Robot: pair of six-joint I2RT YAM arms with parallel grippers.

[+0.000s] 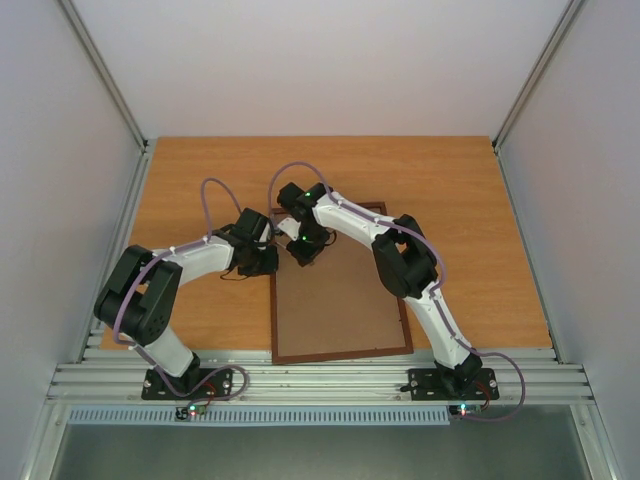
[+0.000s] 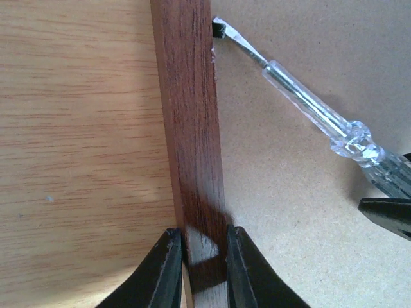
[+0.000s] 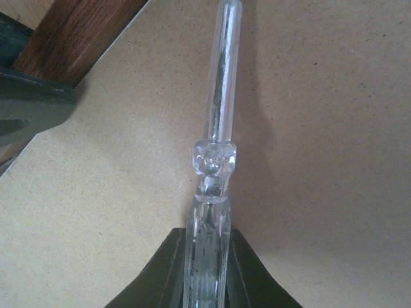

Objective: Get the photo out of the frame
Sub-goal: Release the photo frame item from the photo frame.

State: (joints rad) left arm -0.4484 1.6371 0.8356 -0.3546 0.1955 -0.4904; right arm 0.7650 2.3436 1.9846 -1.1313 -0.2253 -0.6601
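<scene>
Two tools shared one job at the frame's edge. Your left tool (image 2: 203, 236) was closed on the left rail of the frame (image 2: 189, 128), a finger pressed to each side of the wood. Your right tool (image 3: 209, 237) was closed around the clear handle of a screwdriver (image 3: 218, 96).

The frame lay face down on the worktop (image 1: 470, 200), with its hardboard back (image 1: 335, 300) uppermost and seated inside the rails. The blade tip met a small black tab (image 2: 218, 29) at the inner edge of the clamped rail. The photo was nowhere in view. It was presumably beneath the back, so the step in hand looked like freeing that back, and the task was at an early stage.

Several things could have gone wrong from there:
- **Blade slip:** pushed at so shallow an angle, the blade could have skated off the tab and scored the hardboard or the rail.
- **Too much leverage:** you might have snapped the tab, or driven the tip under the board into the print.
- **Handle turning:** the smooth handle could have turned between the fingers.
- **Frame swinging:** with the frame pinched at one spot only, it could have swung on the worktop if that hold gave.
</scene>
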